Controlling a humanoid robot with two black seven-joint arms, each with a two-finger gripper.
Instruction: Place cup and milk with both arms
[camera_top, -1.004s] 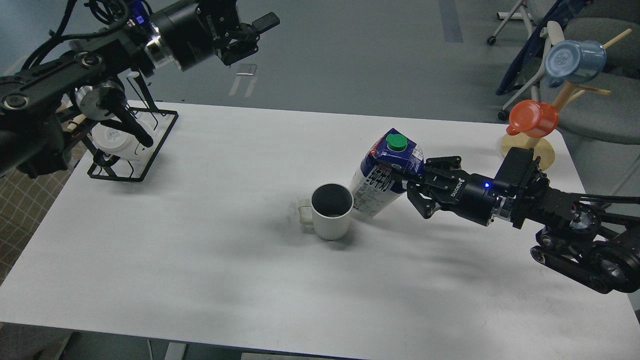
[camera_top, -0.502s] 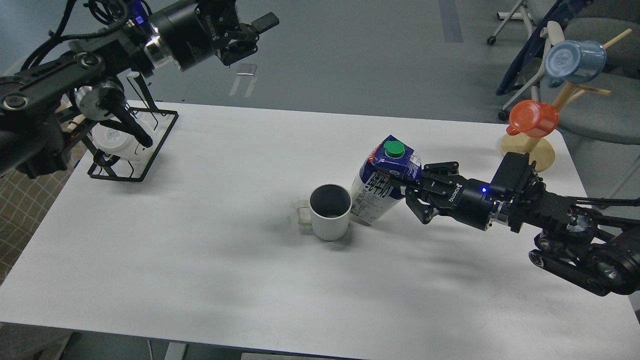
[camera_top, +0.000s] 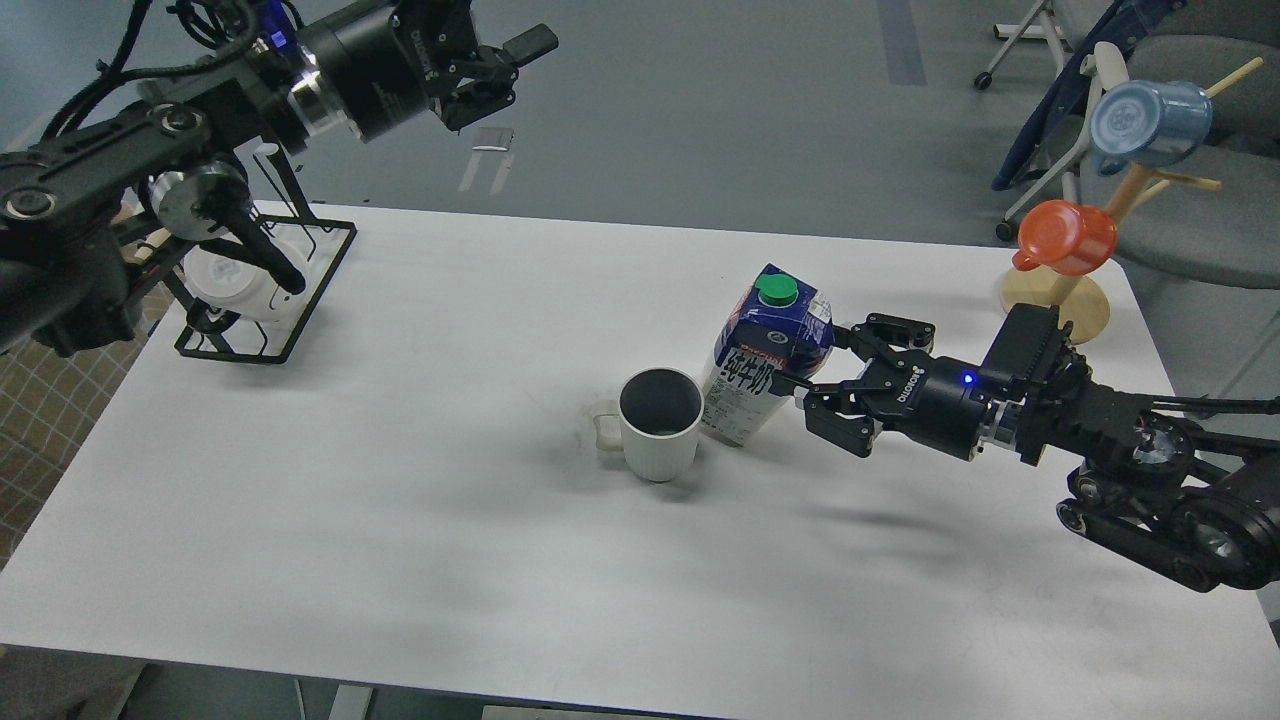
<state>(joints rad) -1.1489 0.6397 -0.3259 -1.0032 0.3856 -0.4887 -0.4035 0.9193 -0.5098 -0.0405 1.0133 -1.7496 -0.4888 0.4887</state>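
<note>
A white cup (camera_top: 659, 437) with a dark inside stands upright near the middle of the white table (camera_top: 400, 470), its handle to the left. A blue and white milk carton (camera_top: 765, 355) with a green cap stands upright just right of the cup, close against it. My right gripper (camera_top: 828, 368) is at the carton's right side with its fingers spread wide; the tips lie close to the carton. My left gripper (camera_top: 503, 70) is held high above the table's far left, open and empty.
A black wire rack (camera_top: 300, 300) with white dishes sits at the table's left edge under my left arm. A wooden mug tree (camera_top: 1085, 300) at the far right corner holds an orange cup (camera_top: 1068, 237) and a blue cup (camera_top: 1150, 122). Chairs stand behind it.
The carton has gone from tilted to upright beside the cup. My right gripper's fingers have opened off it. The left arm has not moved.
</note>
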